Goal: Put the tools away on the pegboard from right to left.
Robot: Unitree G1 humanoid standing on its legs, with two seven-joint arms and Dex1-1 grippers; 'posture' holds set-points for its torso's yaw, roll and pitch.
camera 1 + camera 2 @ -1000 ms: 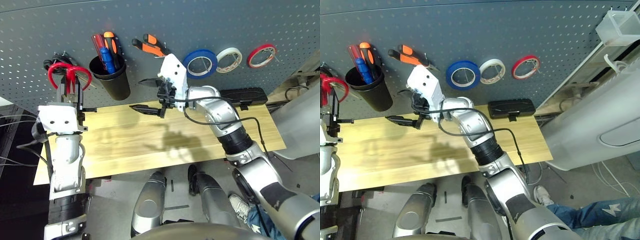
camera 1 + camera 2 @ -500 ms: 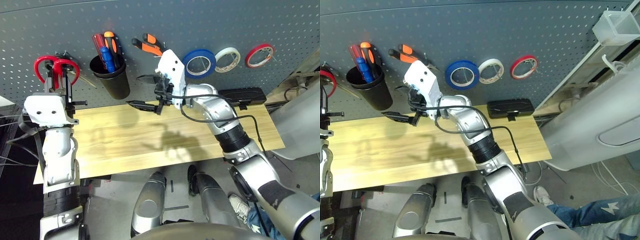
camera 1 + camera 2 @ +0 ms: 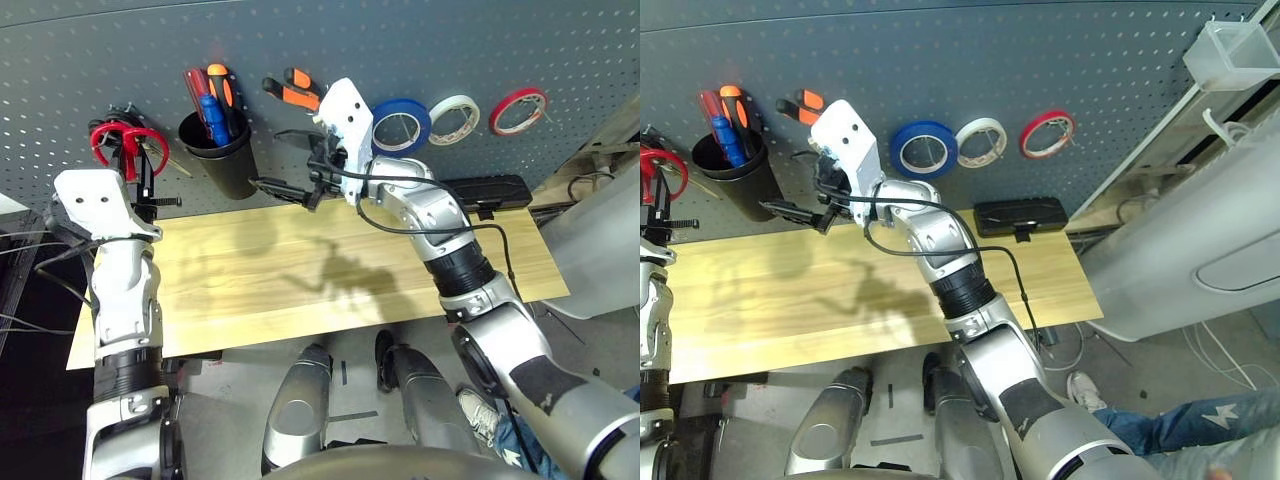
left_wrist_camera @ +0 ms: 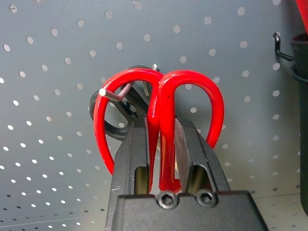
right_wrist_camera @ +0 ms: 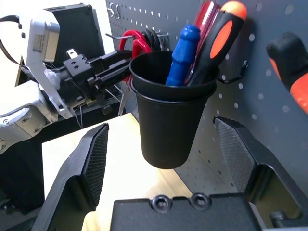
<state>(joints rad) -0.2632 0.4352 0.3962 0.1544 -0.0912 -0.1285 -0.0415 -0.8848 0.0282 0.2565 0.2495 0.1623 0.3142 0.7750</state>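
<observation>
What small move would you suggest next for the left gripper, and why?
I'd ease the left gripper a little further toward the hook, since its peg seems to pass through one red loop while the fingers still grip the scissors.

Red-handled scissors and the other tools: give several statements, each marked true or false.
1. The left tool grips the red-handled scissors. True.
2. The right tool is closed. False: it stands open.
3. The blue tape roll lies on the wooden table. False: it hangs on the pegboard.
4. The blue-handled screwdriver stands in the black cup. True.
5. The pliers are in the cup. False: they are on the pegboard.
</observation>
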